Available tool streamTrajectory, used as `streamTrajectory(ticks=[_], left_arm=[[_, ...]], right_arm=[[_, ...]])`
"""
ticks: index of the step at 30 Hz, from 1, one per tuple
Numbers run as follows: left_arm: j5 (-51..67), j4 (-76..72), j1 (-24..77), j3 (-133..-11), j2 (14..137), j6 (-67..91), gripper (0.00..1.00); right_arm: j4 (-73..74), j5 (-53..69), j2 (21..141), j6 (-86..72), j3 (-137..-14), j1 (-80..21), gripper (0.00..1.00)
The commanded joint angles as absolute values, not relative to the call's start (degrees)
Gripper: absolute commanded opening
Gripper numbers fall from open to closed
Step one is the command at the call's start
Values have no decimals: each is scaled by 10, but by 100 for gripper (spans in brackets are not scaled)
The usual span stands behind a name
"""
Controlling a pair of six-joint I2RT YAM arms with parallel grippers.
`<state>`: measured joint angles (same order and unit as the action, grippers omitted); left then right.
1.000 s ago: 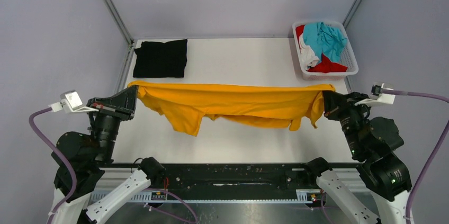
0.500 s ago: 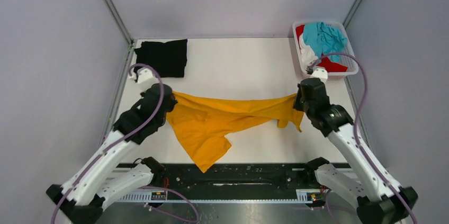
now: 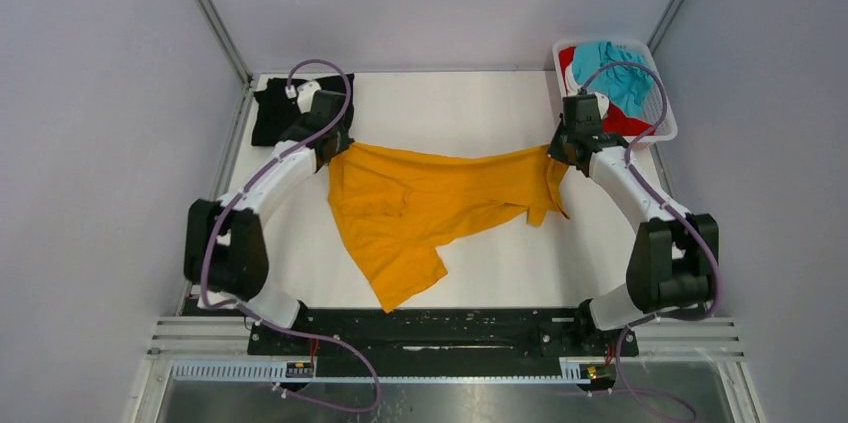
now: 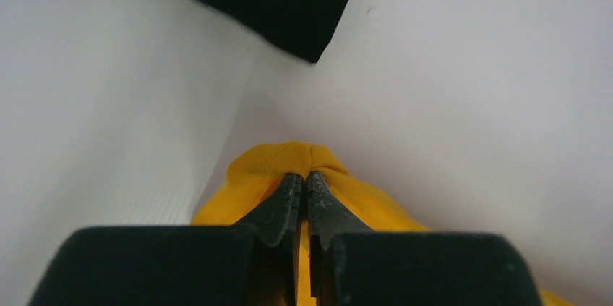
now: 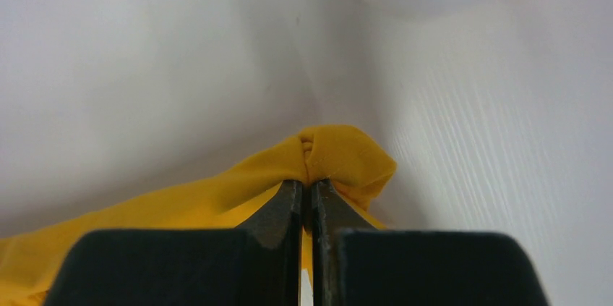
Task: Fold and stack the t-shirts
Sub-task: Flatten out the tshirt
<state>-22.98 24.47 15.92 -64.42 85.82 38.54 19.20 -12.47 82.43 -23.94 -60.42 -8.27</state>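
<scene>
Yellow shirt (image 3: 420,205) lies rumpled on the worktop (image 3: 460,108), left of the basket (image 3: 664,121) and nearer the arm bases than it. Its far edge is drawn out in a line between the two end effectors, and a sleeve trails toward the bases. The left end effector (image 3: 337,148) is clamped on the corner farthest from the basket; in its wrist view both fingers (image 4: 285,201) press together on a bunched fold. The right end effector (image 3: 555,151) is pinched tight on the corner just beside the basket's near-left corner. The black shirt (image 3: 272,121) lies folded at the worktop's far corner, well apart from the basket. A teal shirt (image 3: 625,78) and a red shirt (image 3: 625,125) lie crumpled inside the basket.
</scene>
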Motion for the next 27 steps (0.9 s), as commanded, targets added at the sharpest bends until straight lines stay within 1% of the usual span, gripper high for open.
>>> streamTrajectory(ticks=[1, 2, 3, 4, 5, 6, 7, 8, 9, 10, 11, 13, 15, 16, 19, 23, 27], left_arm=[[-205, 164, 139, -768, 962, 349, 5], [-204, 168, 136, -796, 995, 344, 13], [-204, 179, 132, -829, 1024, 340, 17], [-203, 195, 129, -862, 1055, 337, 17], [-198, 216, 126, -900, 1082, 335, 22], [-188, 238, 124, -931, 1100, 331, 34], [-176, 254, 123, -951, 1111, 328, 57], [-160, 260, 123, -957, 1112, 326, 77], [-144, 254, 123, -949, 1104, 325, 93], [-124, 248, 123, -931, 1089, 326, 98], [-104, 239, 123, -907, 1071, 328, 99], [-63, 230, 123, -852, 1017, 342, 99], [-15, 215, 127, -783, 966, 364, 99], [9, 204, 131, -729, 941, 372, 99], [22, 197, 164, -636, 865, 380, 99], [29, 218, 224, -572, 799, 403, 99], [51, 204, 301, -541, 781, 411, 99]], right_arm=[[143, -123, 917, -223, -707, -69, 3], [145, -125, 943, -221, -731, -68, 8], [150, -125, 968, -218, -756, -65, 11], [159, -128, 989, -213, -784, -65, 18], [170, -129, 1008, -209, -811, -65, 40], [191, -125, 1021, -202, -835, -64, 54], [202, -121, 1028, -204, -855, -64, 63], [215, -120, 1028, -207, -863, -65, 73], [213, -117, 1020, -209, -858, -65, 86], [206, -115, 1008, -213, -843, -65, 97], [201, -114, 993, -217, -824, -64, 99], [199, -108, 960, -222, -784, -64, 100], [208, -100, 919, -227, -734, -65, 99], [213, -90, 903, -230, -713, -65, 100], [220, -59, 866, -240, -653, -64, 100], [248, -81, 863, -265, -616, -64, 100], [262, -92, 874, -281, -610, -64, 100]])
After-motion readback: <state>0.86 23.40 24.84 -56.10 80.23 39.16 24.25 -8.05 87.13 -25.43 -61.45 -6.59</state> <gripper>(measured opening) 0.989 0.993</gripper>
